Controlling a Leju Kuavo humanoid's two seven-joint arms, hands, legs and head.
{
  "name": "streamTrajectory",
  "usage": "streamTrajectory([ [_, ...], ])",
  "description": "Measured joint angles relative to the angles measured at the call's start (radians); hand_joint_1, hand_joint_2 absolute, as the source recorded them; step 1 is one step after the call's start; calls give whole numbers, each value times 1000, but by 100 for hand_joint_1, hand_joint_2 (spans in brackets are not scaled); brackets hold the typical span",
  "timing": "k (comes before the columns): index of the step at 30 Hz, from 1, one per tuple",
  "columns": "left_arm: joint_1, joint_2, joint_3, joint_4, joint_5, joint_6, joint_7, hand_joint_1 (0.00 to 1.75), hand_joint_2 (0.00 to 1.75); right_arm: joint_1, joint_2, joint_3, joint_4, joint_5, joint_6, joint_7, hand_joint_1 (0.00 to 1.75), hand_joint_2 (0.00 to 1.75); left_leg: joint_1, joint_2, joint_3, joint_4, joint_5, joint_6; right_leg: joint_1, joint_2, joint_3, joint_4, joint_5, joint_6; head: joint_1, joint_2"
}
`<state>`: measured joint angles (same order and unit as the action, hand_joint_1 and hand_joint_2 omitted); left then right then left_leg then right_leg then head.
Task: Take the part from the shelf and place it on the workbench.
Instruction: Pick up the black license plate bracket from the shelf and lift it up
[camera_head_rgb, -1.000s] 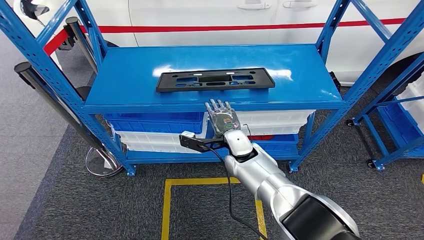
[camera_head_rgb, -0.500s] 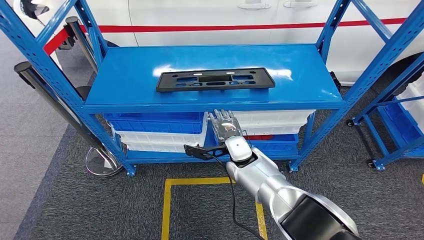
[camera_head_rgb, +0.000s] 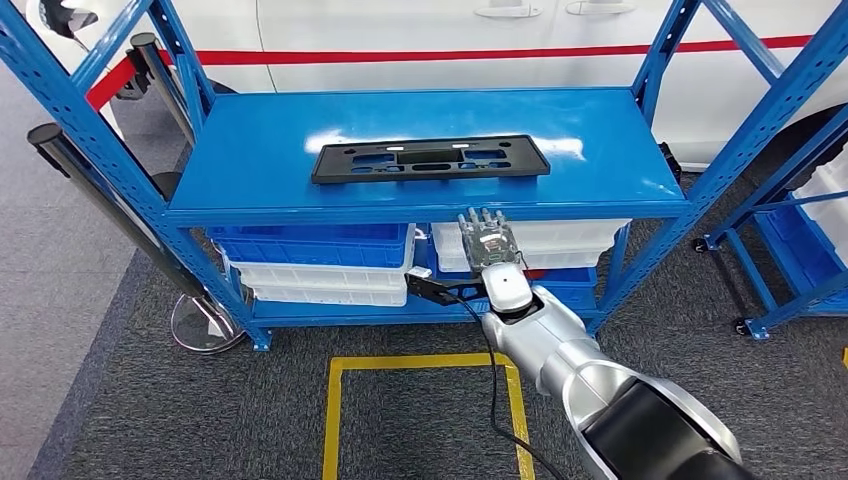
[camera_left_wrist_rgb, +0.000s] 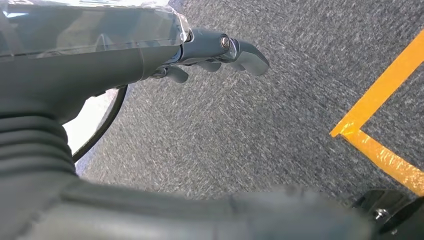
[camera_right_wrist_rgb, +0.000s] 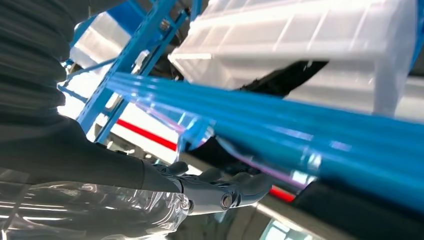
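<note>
Head view: one black part (camera_head_rgb: 430, 159) lies flat on the blue shelf (camera_head_rgb: 260, 160) top deck, centre, untouched. One robot hand, the right (camera_head_rgb: 487, 240), is raised just below the deck's front edge, in front of a white bin (camera_head_rgb: 560, 243), fingers straight and apart, holding nothing; well short of the part. Lower tier holds approx. five bins: two blue (camera_head_rgb: 300, 243), three white. One yellow floor marking (camera_head_rgb: 420, 362) on grey carpet. Left wrist view: left robot hand (camera_left_wrist_rgb: 210, 52) hangs over carpet, fingers open, nearly straight, nothing in them. White vehicle and red barrier belt behind shelf.
</note>
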<state>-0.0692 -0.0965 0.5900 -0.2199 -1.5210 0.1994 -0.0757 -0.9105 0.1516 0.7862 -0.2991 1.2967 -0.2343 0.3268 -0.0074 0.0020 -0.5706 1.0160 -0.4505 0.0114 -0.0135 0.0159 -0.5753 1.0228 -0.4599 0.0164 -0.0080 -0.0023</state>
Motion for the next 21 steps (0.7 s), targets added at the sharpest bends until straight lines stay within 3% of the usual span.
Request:
streamTrajectory([
  [10,6,2,3,2,-6,-4,6,0,0,-114,3,-16,-10,30,-16,-16,0,175,0,-1,-1,0,0,0,0,-1,-1,0,0,0,0,0],
  [21,4,2,19,2,17,-38,36,0,0,-118,27,-22,-15,40,-14,-14,0,175,0,-1,-1,0,0,0,0,-1,-1,0,0,0,0,0],
])
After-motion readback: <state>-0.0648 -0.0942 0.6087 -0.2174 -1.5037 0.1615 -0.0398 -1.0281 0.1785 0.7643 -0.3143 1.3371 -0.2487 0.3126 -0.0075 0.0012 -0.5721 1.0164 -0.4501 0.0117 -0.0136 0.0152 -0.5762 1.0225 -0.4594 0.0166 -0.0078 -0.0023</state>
